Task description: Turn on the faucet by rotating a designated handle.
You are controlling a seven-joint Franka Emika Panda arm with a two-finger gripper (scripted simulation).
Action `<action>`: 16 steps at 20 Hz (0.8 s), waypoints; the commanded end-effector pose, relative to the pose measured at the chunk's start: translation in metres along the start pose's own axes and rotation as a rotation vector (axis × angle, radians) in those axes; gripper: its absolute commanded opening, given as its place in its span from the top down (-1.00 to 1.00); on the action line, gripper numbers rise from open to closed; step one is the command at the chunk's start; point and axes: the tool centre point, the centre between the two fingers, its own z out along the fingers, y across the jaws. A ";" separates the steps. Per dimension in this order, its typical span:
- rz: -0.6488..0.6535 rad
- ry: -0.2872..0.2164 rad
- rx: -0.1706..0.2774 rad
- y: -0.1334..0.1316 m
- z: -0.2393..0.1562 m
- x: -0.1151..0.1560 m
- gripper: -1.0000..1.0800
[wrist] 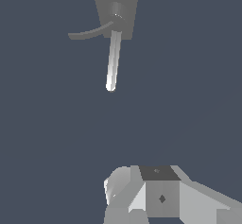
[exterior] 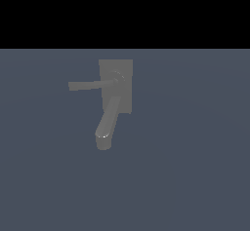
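The faucet (exterior: 115, 86) is a matte grey fixture on the dark blue-grey floor, with a flat rectangular base plate (exterior: 124, 69). Its thin handle (exterior: 88, 85) sticks out from the round hub toward the exterior view's left. The thick rounded-end spout (exterior: 107, 125) runs from the hub toward the camera. In the wrist view the faucet (wrist: 116, 10) is far off, with the handle (wrist: 87, 33) and the spout (wrist: 113, 62) both showing. Only a white-and-grey block of my gripper's body (wrist: 160, 194) shows at the picture's edge, well apart from the faucet. Its fingers are hidden. No arm appears in the exterior view.
A plain dark blue-grey floor (exterior: 195, 166) surrounds the faucet. A black band fills the upper part of the exterior view.
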 end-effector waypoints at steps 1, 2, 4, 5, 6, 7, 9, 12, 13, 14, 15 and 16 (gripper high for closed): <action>0.000 0.000 0.000 0.000 0.000 0.000 1.00; 0.000 -0.001 0.000 0.000 0.000 0.000 1.00; 0.004 -0.009 -0.002 0.002 0.002 -0.001 1.00; 0.007 -0.017 -0.003 0.004 0.004 -0.001 1.00; 0.010 -0.026 -0.006 0.006 0.007 -0.001 1.00; 0.013 -0.035 -0.011 0.008 0.009 -0.002 1.00; 0.015 -0.050 -0.023 0.012 0.013 -0.002 1.00; 0.010 -0.066 -0.053 0.017 0.017 0.001 1.00; 0.007 -0.070 -0.065 0.019 0.019 0.002 1.00; 0.003 -0.075 -0.079 0.021 0.020 0.004 1.00; -0.001 -0.080 -0.094 0.023 0.022 0.005 1.00; -0.005 -0.087 -0.110 0.026 0.024 0.006 1.00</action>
